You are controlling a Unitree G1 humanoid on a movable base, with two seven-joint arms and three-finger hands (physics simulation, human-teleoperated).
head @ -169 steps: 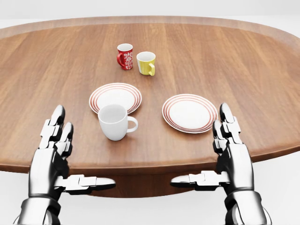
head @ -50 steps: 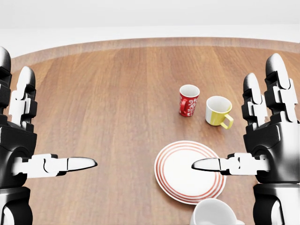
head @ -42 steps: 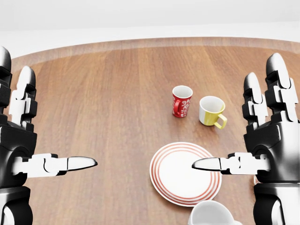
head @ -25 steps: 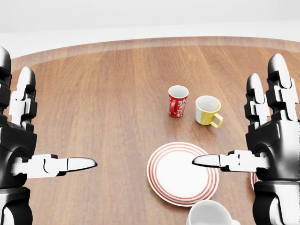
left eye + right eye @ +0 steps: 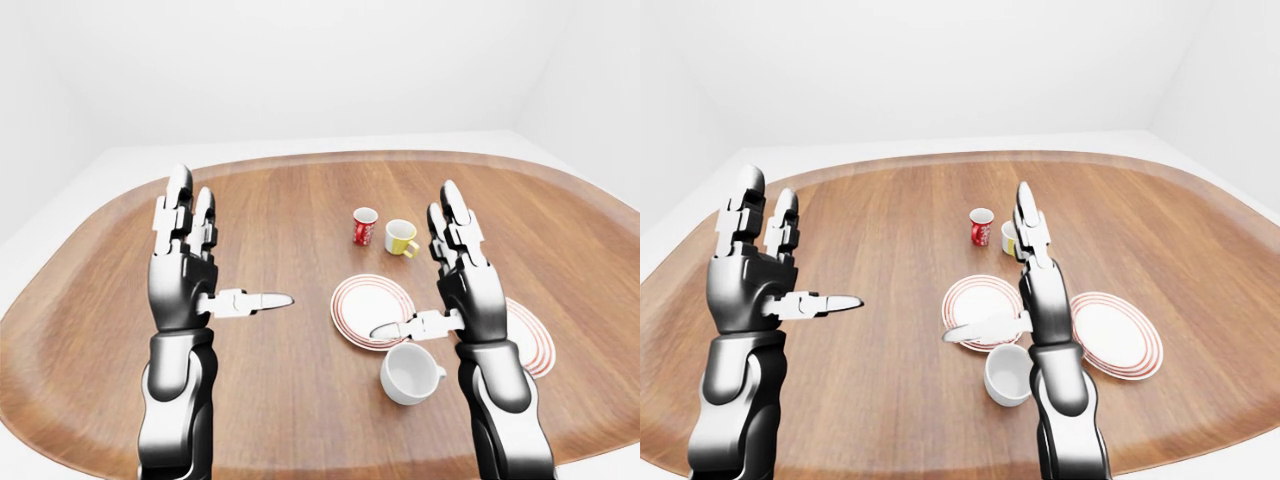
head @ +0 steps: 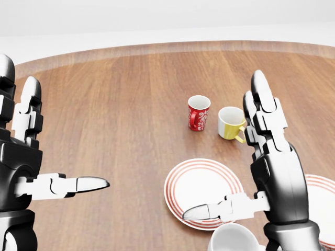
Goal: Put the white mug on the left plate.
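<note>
Over the oval wooden bench (image 5: 300, 200), both robot hands stood raised and released, holding nothing.

From largest to smallest: the bench filled each view; the left robot hand (image 5: 190, 275) hung at 9 o'clock in the left-eye view with fingers straight up and thumb pointing toward 3 o'clock; the right robot hand (image 5: 455, 285) stood at about 4 o'clock, fingers likewise spread, its thumb above the left plate (image 5: 365, 305). The right plate (image 5: 1120, 335) lay beside it toward 3 o'clock, partly hidden by that arm in the left-eye view. The white mug (image 5: 408, 375) stood upright on the bench at the left plate's 5 o'clock edge, not on it. A yellow mug (image 5: 401, 237) and a red patterned mug (image 5: 365, 226) stood near each other toward 12 o'clock from the plate.
</note>
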